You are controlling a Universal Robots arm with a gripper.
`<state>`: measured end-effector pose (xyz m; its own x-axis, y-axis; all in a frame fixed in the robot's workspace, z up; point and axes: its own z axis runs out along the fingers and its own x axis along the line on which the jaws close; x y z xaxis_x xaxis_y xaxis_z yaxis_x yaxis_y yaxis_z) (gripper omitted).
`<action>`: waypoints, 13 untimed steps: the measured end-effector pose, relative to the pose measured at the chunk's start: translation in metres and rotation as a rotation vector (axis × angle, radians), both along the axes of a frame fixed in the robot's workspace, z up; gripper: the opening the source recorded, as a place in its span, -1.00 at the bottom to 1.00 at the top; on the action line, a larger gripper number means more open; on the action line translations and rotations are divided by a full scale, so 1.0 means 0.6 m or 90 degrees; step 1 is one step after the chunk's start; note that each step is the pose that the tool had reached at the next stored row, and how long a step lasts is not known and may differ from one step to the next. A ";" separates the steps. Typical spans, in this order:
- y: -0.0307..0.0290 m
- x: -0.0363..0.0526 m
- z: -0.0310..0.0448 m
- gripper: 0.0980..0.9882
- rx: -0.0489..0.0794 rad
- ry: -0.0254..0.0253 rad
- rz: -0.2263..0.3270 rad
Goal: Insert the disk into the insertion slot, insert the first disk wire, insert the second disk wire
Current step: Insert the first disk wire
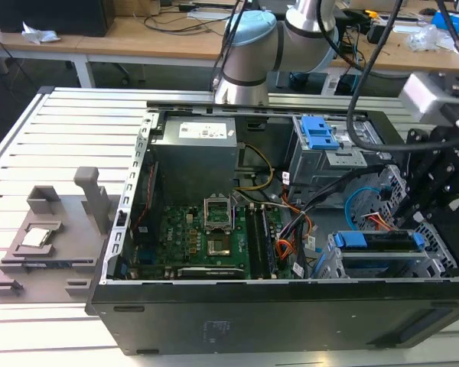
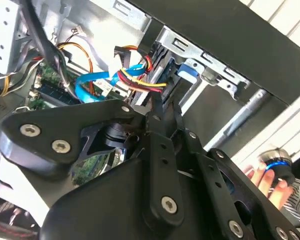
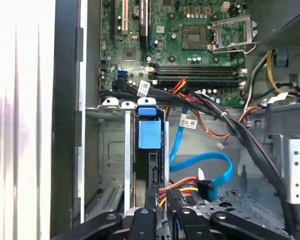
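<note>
The disk (image 3: 151, 150) sits edge-on inside the insertion slot (image 3: 127, 160), straight ahead of the gripper (image 3: 162, 202) in the first wrist view; the gripper hangs right at the disk's near end. The gripper is part open. In the exterior view the disk (image 1: 381, 243) stands edge-on in the low silver perforated cage, in the corner of the open computer case (image 1: 237, 313) toward the exterior view's right, with the black gripper just beyond it.

A bright blue caddy frames the disk. Its blue handle tab (image 3: 150, 134) is at the end away from the gripper, facing the motherboard (image 3: 190, 45). Between the silver rails the disk shows a narrow dark edge.

A red, yellow and black wire bundle (image 3: 182, 181) runs in to the gripper's tip at the disk's near end; its plug is hidden. A blue flat cable (image 3: 225, 167) loops beside the cage, and its black plug (image 3: 207, 190) hangs apart from the disk, just beside the gripper.

In the second wrist view a person's hand (image 2: 260, 176) outside the case holds a small round device with a blue ring (image 2: 277, 167)
</note>
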<state>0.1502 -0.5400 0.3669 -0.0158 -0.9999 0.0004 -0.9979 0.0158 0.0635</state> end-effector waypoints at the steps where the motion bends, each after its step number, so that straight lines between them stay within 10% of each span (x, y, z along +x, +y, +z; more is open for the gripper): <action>1: 0.0005 0.000 0.005 -0.69 0.000 0.0000 0.000; 13: 0.0085 0.000 0.024 -0.98 0.000 0.0000 0.000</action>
